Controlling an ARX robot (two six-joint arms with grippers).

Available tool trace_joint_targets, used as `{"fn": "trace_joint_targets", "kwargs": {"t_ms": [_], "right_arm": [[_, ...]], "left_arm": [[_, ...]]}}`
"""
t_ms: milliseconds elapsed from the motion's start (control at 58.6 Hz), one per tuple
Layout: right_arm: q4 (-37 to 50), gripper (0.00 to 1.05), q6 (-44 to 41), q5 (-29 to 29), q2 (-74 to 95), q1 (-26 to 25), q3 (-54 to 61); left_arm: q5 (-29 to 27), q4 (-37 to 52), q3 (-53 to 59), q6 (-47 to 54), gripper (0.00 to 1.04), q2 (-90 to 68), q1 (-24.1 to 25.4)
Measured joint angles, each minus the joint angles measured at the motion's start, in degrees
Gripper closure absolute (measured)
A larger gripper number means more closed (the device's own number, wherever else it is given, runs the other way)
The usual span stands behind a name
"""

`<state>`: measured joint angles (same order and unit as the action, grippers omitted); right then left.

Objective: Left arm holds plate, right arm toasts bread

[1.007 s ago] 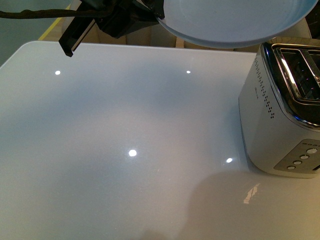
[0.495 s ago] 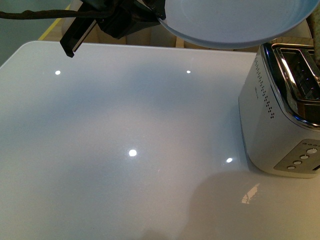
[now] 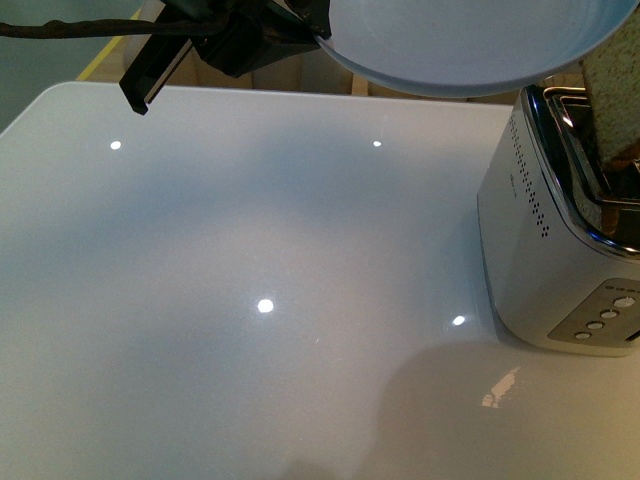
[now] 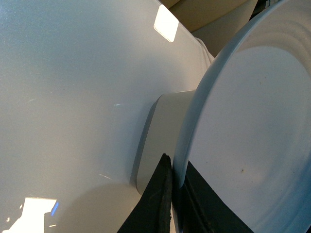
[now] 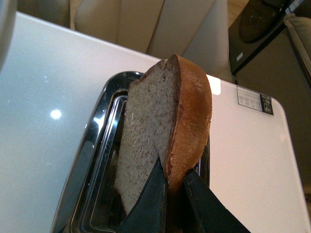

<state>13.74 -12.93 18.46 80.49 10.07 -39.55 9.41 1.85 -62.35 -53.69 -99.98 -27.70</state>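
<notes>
The pale blue plate (image 3: 470, 45) hangs in the air at the top of the front view, above the table's far edge. My left gripper (image 3: 316, 32) is shut on its rim. In the left wrist view its black fingers (image 4: 163, 194) pinch the plate (image 4: 252, 136) edge-on. The speckled brown bread (image 3: 612, 100) stands upright over the toaster (image 3: 540, 250) at the right edge. In the right wrist view my right gripper (image 5: 175, 177) is shut on the crust of the bread (image 5: 155, 131), whose far end is over a toaster slot (image 5: 104, 160). The front view does not show the right gripper.
A glossy white table (image 3: 260, 300) spreads in front, with lamp reflections on it. The white and chrome toaster stands at its right side, buttons (image 3: 605, 318) facing me. A black cable (image 3: 60, 30) trails off the left arm. Beige chairs (image 5: 146, 24) stand beyond the table.
The bread has come into the front view at the right edge, above the toaster's slots. The plate and the left arm have kept still.
</notes>
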Motion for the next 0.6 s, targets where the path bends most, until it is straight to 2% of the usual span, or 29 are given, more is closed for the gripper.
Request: {"fn": "trace_joint_targets", "kwargs": {"t_ms": [427,597], "right_arm": [[-0.9,1.01,2.1,-1.1,8.0,0.3,0.0],[0.6,0.68,4.2,-2.6,7.6,-0.6,1.1]], "left_arm": [[0.0,0.0,0.0,0.0,1.02,0.0,0.0],[0.0,0.0,0.0,0.0,1.02,0.0,0.0]]}}
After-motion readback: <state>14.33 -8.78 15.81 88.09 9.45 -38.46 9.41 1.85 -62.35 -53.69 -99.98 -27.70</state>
